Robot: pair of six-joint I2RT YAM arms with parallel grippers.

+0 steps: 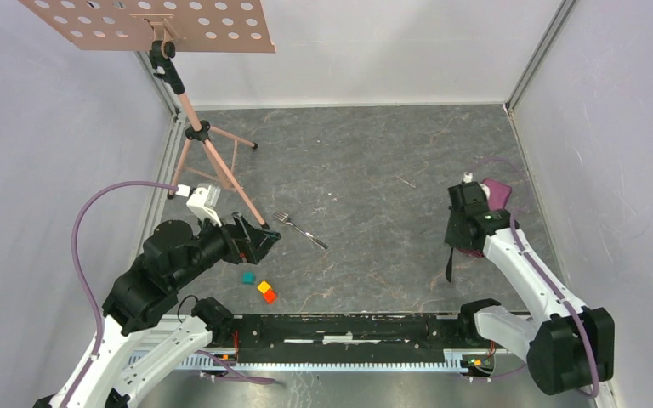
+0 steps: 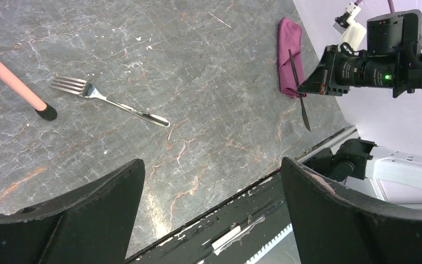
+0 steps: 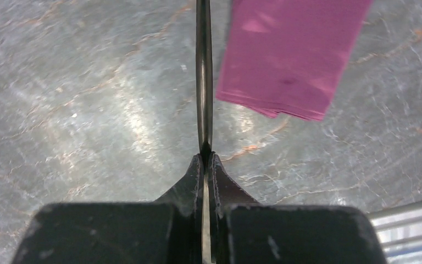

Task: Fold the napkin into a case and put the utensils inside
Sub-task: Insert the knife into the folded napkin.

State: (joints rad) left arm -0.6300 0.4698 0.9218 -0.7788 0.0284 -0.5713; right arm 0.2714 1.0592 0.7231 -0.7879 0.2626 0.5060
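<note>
The plum-purple napkin [image 1: 499, 191] lies folded into a narrow strip at the right side of the table; it also shows in the left wrist view [image 2: 287, 49] and the right wrist view [image 3: 294, 55]. My right gripper [image 3: 205, 157] is shut on the slim dark knife [image 3: 204, 82], held just left of the napkin's near end. The knife [image 2: 302, 107] sticks out both ways from the right gripper [image 1: 457, 240]. The fork [image 1: 299, 229] lies on the table middle, tines to the far left [image 2: 110, 100]. My left gripper [image 2: 211, 162] is open and empty, near the fork [image 1: 259, 242].
Teal [image 1: 247, 278], yellow [image 1: 264, 287] and orange [image 1: 269, 296] blocks sit near the front edge, in front of the left gripper. A pink tripod stand [image 1: 208, 144] with a perforated board [image 1: 149, 24] stands at the far left; one foot [image 2: 46, 113] is by the fork.
</note>
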